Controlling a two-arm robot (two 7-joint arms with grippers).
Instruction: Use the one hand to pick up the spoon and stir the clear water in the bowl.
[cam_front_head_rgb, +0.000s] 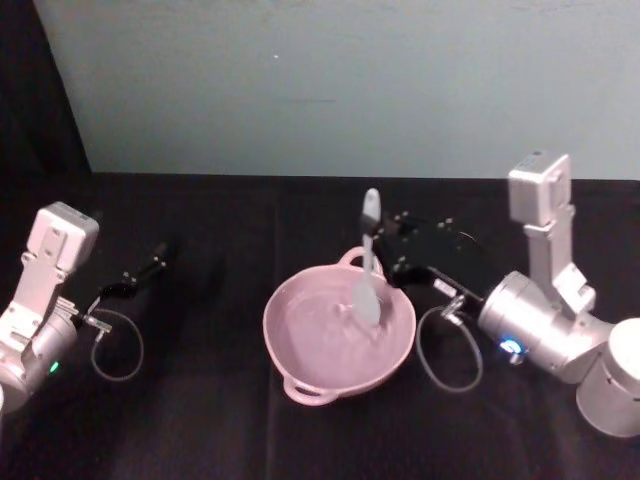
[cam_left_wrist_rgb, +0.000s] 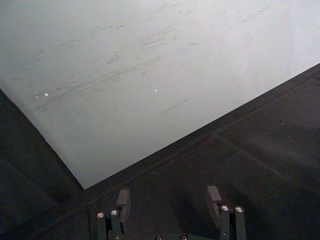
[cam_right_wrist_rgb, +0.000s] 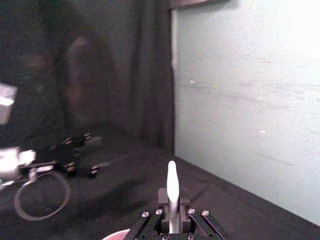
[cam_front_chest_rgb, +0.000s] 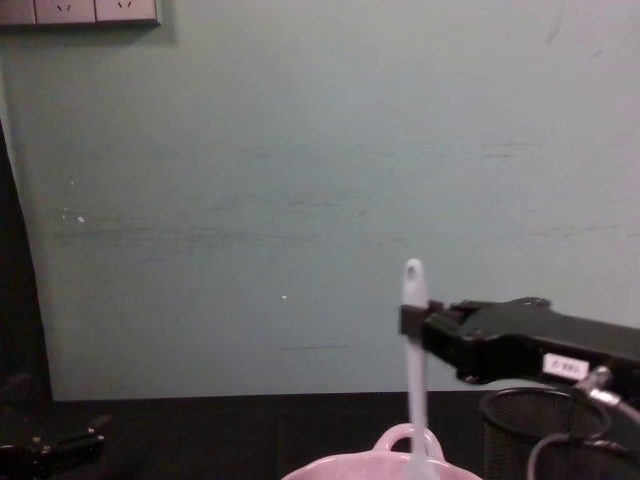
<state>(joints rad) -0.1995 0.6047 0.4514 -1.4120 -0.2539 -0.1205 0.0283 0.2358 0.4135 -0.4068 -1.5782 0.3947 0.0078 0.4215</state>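
Where the black tabletop (cam_front_head_rgb: 200, 420) begins at far left, my left tool (cam_front_head_rgb: 155, 262) rests parked, its black fingers (cam_left_wrist_rgb: 123, 199) standing apart with nothing between them. At centre sits the wide pale pink bowl (cam_front_head_rgb: 270, 325) with small loop handles on its rim. The long slim white plastic spoon (cam_front_head_rgb: 369, 262) stands nearly upright, blade down inside the bowl. My right tool (cam_front_head_rgb: 378, 252), black and flat-jawed, is clamped on the spoon's shaft from the right. A black wire-mesh cup (cam_front_chest_rgb: 520, 425) stands to the bowl's right.
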